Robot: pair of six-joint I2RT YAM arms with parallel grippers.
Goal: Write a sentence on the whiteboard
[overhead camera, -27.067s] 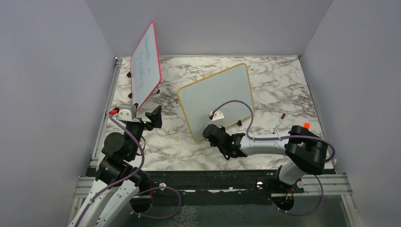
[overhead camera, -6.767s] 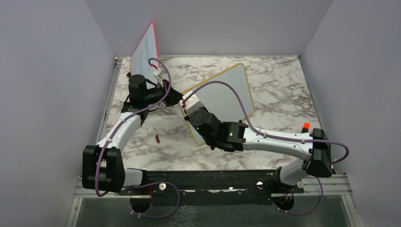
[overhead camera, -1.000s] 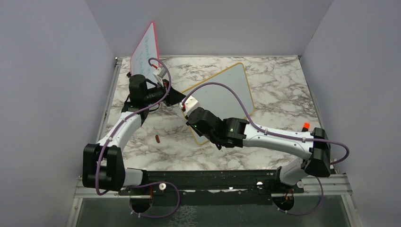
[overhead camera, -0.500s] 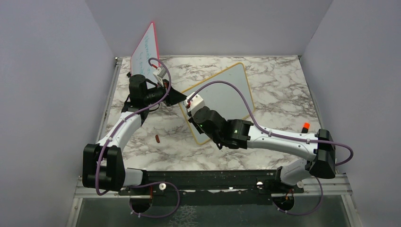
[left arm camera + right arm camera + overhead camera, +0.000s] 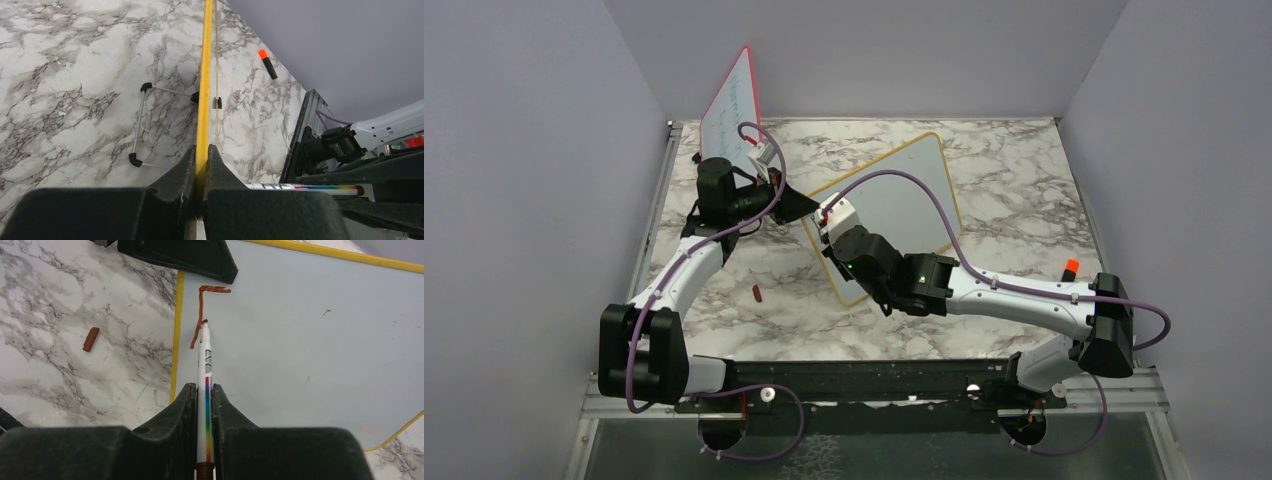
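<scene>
The whiteboard [image 5: 899, 195], yellow-framed, stands tilted on the marble table. My left gripper [image 5: 798, 206] is shut on its left edge; the left wrist view shows the yellow frame [image 5: 203, 75] pinched between the fingers of this gripper [image 5: 201, 150]. My right gripper [image 5: 202, 387] is shut on a white marker [image 5: 205, 360] with a rainbow stripe, its tip touching the board face [image 5: 300, 340]. Of the sentence, only a dark red upright stroke with a short top bar [image 5: 202, 302] shows near the board's left corner. From above, the right gripper [image 5: 826, 232] sits over that corner.
A red-framed board [image 5: 734, 110] with faint writing stands at the back left. The marker's brown cap [image 5: 756, 293] lies on the table left of the whiteboard. An orange-tipped marker [image 5: 1070, 268] lies far right. The whiteboard's wire stand [image 5: 142, 125] sticks out behind it.
Over the last second my right gripper shifted slightly right and up along the board with the marker. The left gripper has kept its hold on the frame.
</scene>
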